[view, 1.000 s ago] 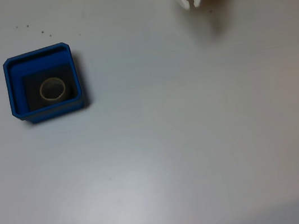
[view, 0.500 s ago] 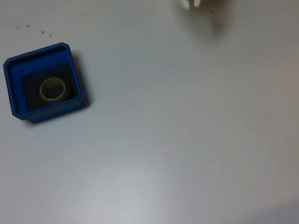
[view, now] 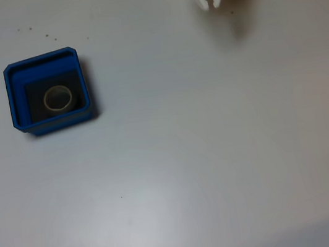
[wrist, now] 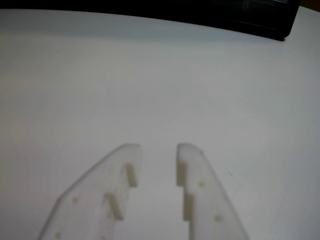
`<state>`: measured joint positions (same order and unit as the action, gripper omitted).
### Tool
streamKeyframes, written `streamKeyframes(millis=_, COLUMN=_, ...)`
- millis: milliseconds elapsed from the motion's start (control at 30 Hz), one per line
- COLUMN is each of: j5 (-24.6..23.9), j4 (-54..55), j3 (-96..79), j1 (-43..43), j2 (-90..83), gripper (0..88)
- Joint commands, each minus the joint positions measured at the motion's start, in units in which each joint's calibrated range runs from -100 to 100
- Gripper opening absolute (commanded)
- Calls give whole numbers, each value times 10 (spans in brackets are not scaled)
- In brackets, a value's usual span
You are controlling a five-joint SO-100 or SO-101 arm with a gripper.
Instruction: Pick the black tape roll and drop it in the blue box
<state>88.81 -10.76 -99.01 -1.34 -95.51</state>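
Tape [view: 58,99]: small light stiff ring lying flat inside box [view: 16,97] at 9 o'clock on tabletop [view: 207,154], best pinched across its wall through the core; tool [wrist: 157,150] at 1 o'clock, narrowly parted, holding nothing

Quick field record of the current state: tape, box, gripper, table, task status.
tape: black tape roll lies flat inside the blue box, pale core up
box: blue box at left of the fixed view, upright on the table
gripper: gripper open with nothing between the fingers; in the fixed view it sits at the top edge, well away from the box
table: pale table, a few small dark specks
task status: roll already in the box; looks done
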Motion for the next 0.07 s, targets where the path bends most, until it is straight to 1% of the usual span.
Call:
streamKeyframes(millis=0, j5=4, j4=9, j3=-9, j1=-4, j2=-32, gripper=8)
streamKeyframes(millis=33, j5=4, j4=9, j3=-9, j1=-4, j2=-32, gripper=8)
